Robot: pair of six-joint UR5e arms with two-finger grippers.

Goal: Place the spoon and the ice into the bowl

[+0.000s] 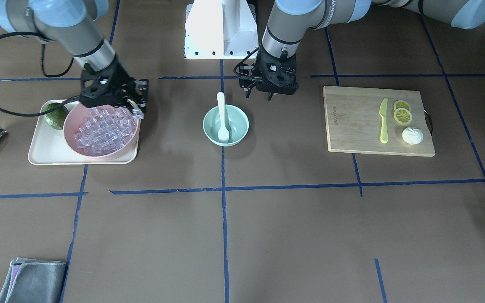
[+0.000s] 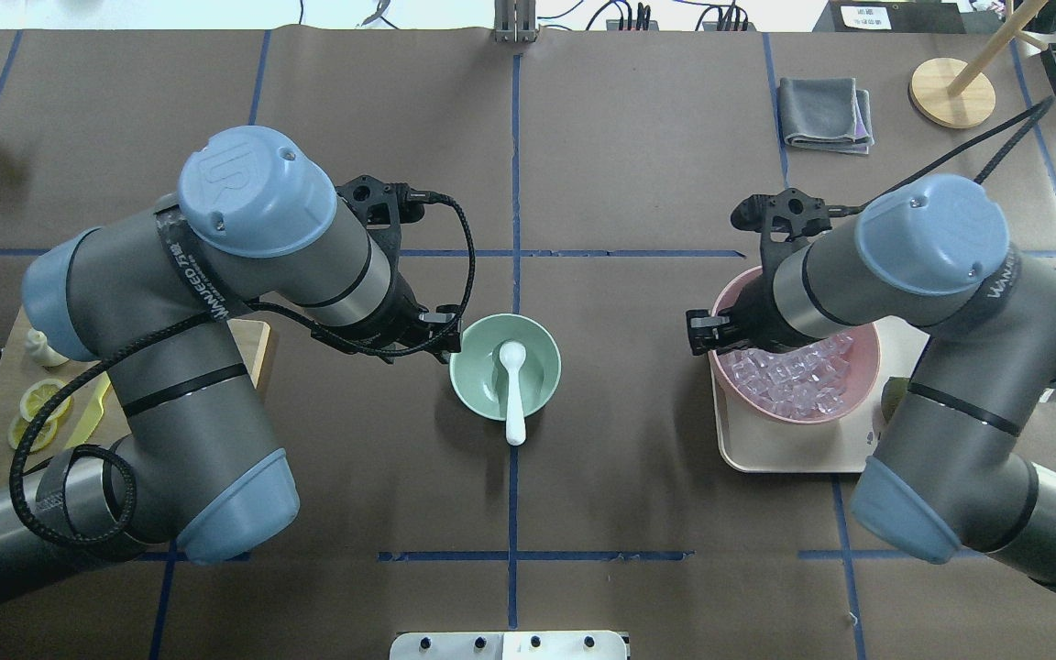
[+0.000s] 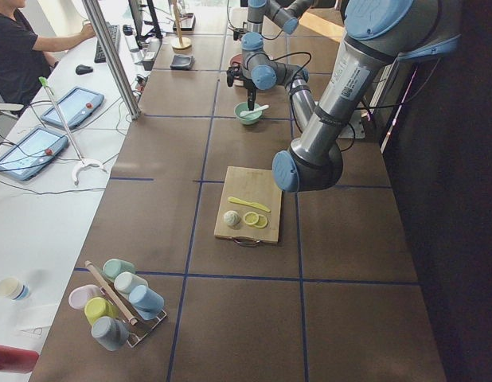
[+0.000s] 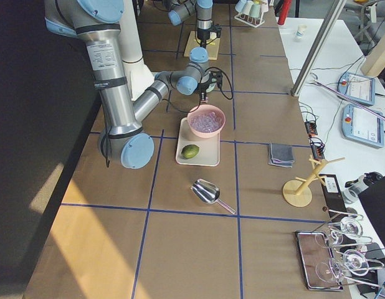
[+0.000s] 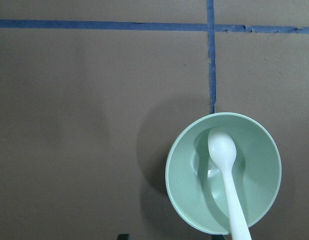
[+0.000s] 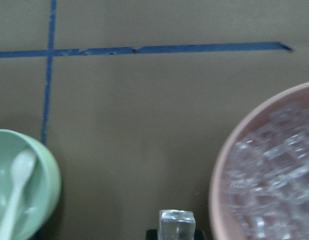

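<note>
We see the spoon (image 1: 222, 115) already in the bowl (image 1: 209, 126): scoop down on the bowl's floor, handle leaning over the rim toward 12 o'clock in the front-facing view. The bowl sits mid-surface (image 1: 267, 231), on a blue tape line.

The left gripper (image 1: 273, 90) hangs near the bowl at its 1 o'clock, apart from it. Its fingers are hidden, so we cannot tell whether they are released or clenched.

The right gripper (image 1: 135, 110) is at the 2 o'clock rim of the pink bowl (image 1: 69, 126), fingers grasping one ice cube (image 6: 177, 222). The right wrist view frames that cube between the two bowls. The ice pile (image 1: 103, 131) fills the pink bowl, which stands on a cream tray (image 1: 40, 149) at the bowl's 9 o'clock.

At the bowl's 3 o'clock, well apart, a cutting board (image 1: 352, 122) carries a yellow-green knife (image 1: 383, 120), lemon slices (image 1: 402, 112) and a white bun (image 1: 412, 135).
</note>
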